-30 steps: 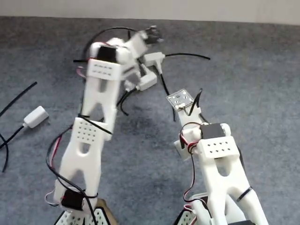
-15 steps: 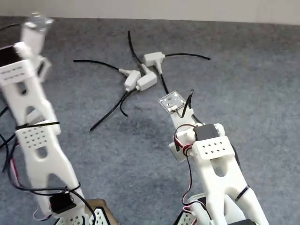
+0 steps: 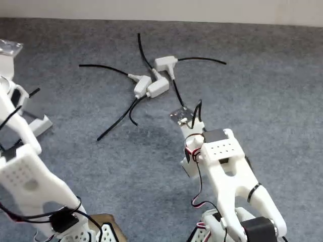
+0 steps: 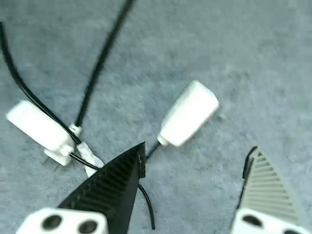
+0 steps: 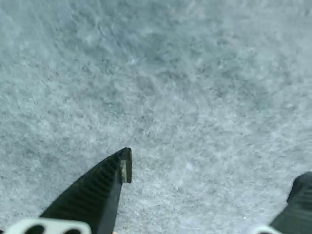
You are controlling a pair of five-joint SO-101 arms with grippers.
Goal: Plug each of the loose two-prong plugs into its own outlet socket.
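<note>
My left gripper [image 4: 197,148] is open and hangs over the grey carpet at the far left. A white connector block [image 4: 187,113] on a black cable lies just beyond its fingertips. A second white plug [image 4: 41,129] lies off to one side, crossed by a black cable. In the high view the left arm [image 3: 20,166] partly hides a white block [image 3: 39,122]. Two white plug and socket pieces [image 3: 157,86] lie bunched mid-carpet with a T-shaped one [image 3: 165,63] behind. My right gripper [image 5: 214,163] is open above bare carpet, short of that bunch.
Loose black cables [image 3: 116,118] fan out from the central bunch across the carpet. The right arm [image 3: 224,161] stands at the lower middle. A pale wall edge [image 3: 161,10] runs along the back. Open carpet lies to the right.
The left arm swung from over the central bunch to the far left and came near the lone white block. The right arm shifted slightly and tilted lower.
</note>
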